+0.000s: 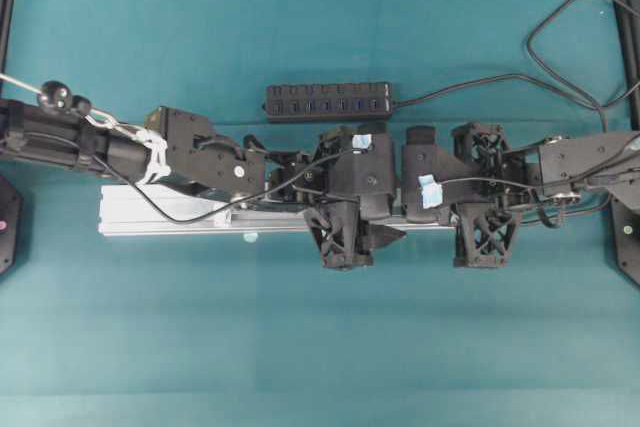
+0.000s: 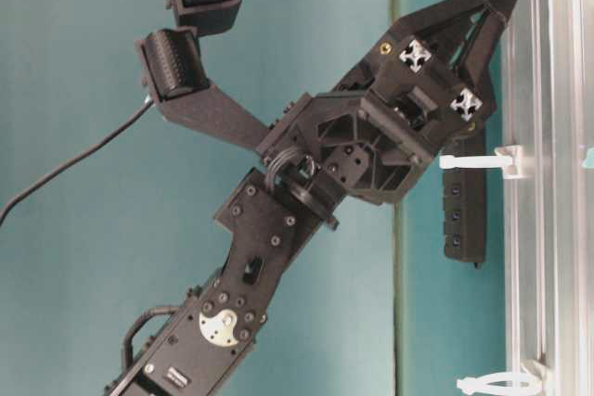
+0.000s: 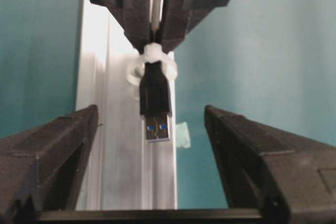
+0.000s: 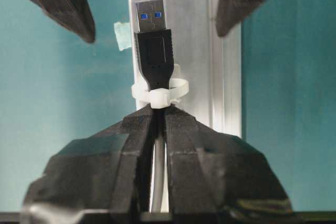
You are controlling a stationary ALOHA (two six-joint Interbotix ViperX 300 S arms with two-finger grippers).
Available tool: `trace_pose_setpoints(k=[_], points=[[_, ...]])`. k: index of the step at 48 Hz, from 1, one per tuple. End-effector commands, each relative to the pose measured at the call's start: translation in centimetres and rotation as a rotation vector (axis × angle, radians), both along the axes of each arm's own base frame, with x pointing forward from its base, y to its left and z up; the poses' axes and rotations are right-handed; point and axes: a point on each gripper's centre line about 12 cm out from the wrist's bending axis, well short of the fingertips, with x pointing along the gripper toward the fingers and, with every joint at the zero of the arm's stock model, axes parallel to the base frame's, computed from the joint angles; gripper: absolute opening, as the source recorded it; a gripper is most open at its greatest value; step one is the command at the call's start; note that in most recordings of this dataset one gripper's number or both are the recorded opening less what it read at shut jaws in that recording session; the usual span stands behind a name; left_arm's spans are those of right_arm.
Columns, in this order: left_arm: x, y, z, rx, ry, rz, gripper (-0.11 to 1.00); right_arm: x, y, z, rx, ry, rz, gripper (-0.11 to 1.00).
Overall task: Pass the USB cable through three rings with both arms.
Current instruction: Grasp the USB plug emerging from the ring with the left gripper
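My right gripper (image 4: 157, 124) is pinched tight on the USB cable (image 4: 155, 64) just behind a ring (image 4: 157, 94); the plug pokes through. Left gripper (image 3: 152, 129) gapes wide, empty. Cable limp, plug rigid: take the plug body.

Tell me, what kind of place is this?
Probably a robotics lab test bench: two black arms, left gripper and right gripper, work over a teal table, threading a USB cable through rings on a rail.
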Motion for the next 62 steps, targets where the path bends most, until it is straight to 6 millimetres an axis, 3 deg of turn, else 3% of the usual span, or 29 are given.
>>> trace_pose_setpoints(k=[1,9,30,36,45,62], points=[[0.47,0.01,0.74,0.002,-0.028,-0.001,0.82,0.49,-0.01,0.58,0.002,-0.028,-0.005,-0.08],[0.60,0.01,0.35,0.002,-0.021,-0.001,0.73,0.49,0.05,0.57,0.003,-0.028,-0.005,-0.08],[1.20,0.27,0.23,0.003,-0.026,0.003,0.67,0.55,0.05,0.63,0.003,-0.031,-0.005,-0.08],[1.09,0.27,0.15,0.003,-0.023,0.003,0.53,0.49,0.05,0.57,0.003,-0.028,-0.005,-0.08],[0.93,0.18,0.01,0.004,-0.017,0.000,0.23,0.49,0.05,0.57,0.003,-0.028,-0.005,-0.08],[0.68,0.25,-0.01,0.004,-0.015,0.002,0.23,0.49,0.05,0.57,0.004,-0.028,-0.006,-0.08]])
